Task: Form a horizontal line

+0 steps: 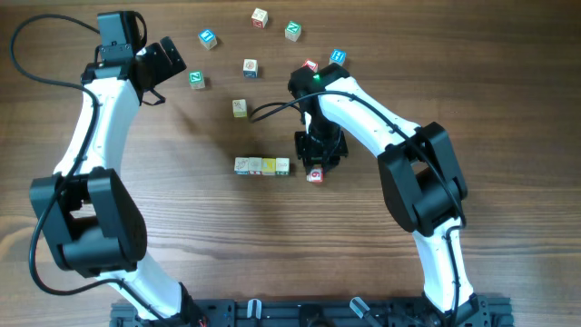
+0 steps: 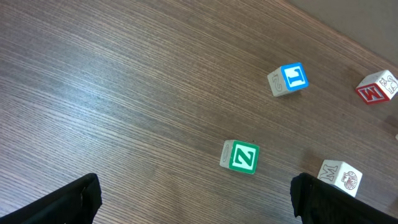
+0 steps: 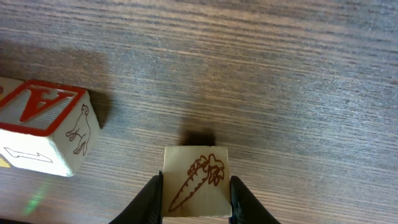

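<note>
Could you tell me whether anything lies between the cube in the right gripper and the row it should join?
Nothing visible does. Only bare table separates the carrot cube, held in the right gripper, from the red A cube at the near end of the horizontal line.

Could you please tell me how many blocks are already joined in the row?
4, touching side by side at mid-table: leftmost block, second, third, rightmost. A fifth block sits apart, in the right claw. None seems hidden.

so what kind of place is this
Probably a robotics lab bench: a left arm and right arm stand over a wood-grain table, the right gripper pinching a carrot cube, near a row of alphabet cubes.
</note>
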### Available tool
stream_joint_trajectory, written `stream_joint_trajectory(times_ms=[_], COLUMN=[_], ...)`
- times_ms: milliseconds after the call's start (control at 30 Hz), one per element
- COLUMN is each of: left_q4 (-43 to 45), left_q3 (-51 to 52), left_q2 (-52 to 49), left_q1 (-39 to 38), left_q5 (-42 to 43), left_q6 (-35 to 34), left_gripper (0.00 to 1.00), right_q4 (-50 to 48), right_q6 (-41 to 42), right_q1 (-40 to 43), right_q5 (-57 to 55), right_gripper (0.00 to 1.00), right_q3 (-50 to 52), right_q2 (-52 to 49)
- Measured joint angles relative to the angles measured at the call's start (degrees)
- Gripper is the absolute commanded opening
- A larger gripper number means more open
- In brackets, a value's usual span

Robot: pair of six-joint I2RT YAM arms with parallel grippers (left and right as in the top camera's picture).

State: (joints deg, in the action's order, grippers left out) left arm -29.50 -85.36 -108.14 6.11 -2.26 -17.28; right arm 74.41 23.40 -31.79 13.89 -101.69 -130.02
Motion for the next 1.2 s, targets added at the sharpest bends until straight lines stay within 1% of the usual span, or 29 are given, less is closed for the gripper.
stream_joint_trajectory(times_ms=[100, 167, 200, 333, 467, 567, 667, 867, 900, 933, 1000, 1033, 1067, 1100, 1133, 1200], left_q4=[-0.02, -0.02, -0.02, -0.02, -0.02, -0.02, -0.02, -0.02, -0.02, -0.02, -0.02, 0.00, 0.00, -0.02, -0.02, 0.00], left_q3=[0.00, 0.00, 0.00, 0.00, 0.00, 0.00, 0.00, 0.00, 0.00, 0.00, 0.00, 0.00, 0.00, 0.00, 0.00, 0.00], left_q2=[0.00, 0.00, 0.00, 0.00, 0.00, 0.00, 0.00, 0.00, 0.00, 0.00, 0.00, 0.00, 0.00, 0.00, 0.00, 0.00], left_q1=[0.00, 0.00, 0.00, 0.00, 0.00, 0.00, 0.00, 0.00, 0.00, 0.00, 0.00, 0.00, 0.00, 0.00, 0.00, 0.00], left_q5=[0.00, 0.00, 0.00, 0.00, 0.00, 0.00, 0.00, 0.00, 0.00, 0.00, 0.00, 0.00, 0.00, 0.00, 0.00, 0.00], left_q6=[0.00, 0.00, 0.00, 0.00, 0.00, 0.00, 0.00, 0.00, 0.00, 0.00, 0.00, 0.00, 0.00, 0.00, 0.00, -0.02], left_gripper=[1.00, 1.00, 1.00, 1.00, 1.00, 1.00, 1.00, 1.00, 1.00, 1.00, 1.00, 1.00, 1.00, 1.00, 1.00, 1.00], right_q4=[-1.79, -2.54, -2.75, -2.93, -7.76, -9.88, -9.29, -3.50, -2.32, -1.27, 0.66, 1.46, 2.43, 2.43, 2.29, 2.27], right_q6=[0.39, 0.39, 0.59, 0.61, 0.66, 0.85, 0.81, 0.79, 0.79, 0.81, 0.63, 0.57, 0.15, -0.96, -2.29, -3.80], right_q1=[0.00, 0.00, 0.00, 0.00, 0.46, 2.80, 4.96, 7.15, 7.50, 7.67, 7.85, 7.85, 7.85, 7.85, 7.85, 7.85], right_q5=[-0.02, 0.00, -0.02, -0.22, -2.08, -2.40, -2.58, -5.22, -5.44, -5.51, -5.79, -5.86, -5.90, -5.90, -5.97, -5.92], right_gripper=[0.37, 0.50, 0.54, 0.57, 0.57, 0.57, 0.57, 0.56, 0.52, 0.50, 0.51, 0.50, 0.45, 0.33, 0.28, 0.09], right_q3=[0.00, 0.00, 0.00, 0.00, 0.00, 0.00, 0.00, 0.00, 0.00, 0.00, 0.00, 0.00, 0.00, 0.00, 0.00, 0.00], right_q2=[0.00, 0.00, 0.00, 0.00, 0.00, 0.00, 0.00, 0.00, 0.00, 0.00, 0.00, 0.00, 0.00, 0.00, 0.00, 0.00])
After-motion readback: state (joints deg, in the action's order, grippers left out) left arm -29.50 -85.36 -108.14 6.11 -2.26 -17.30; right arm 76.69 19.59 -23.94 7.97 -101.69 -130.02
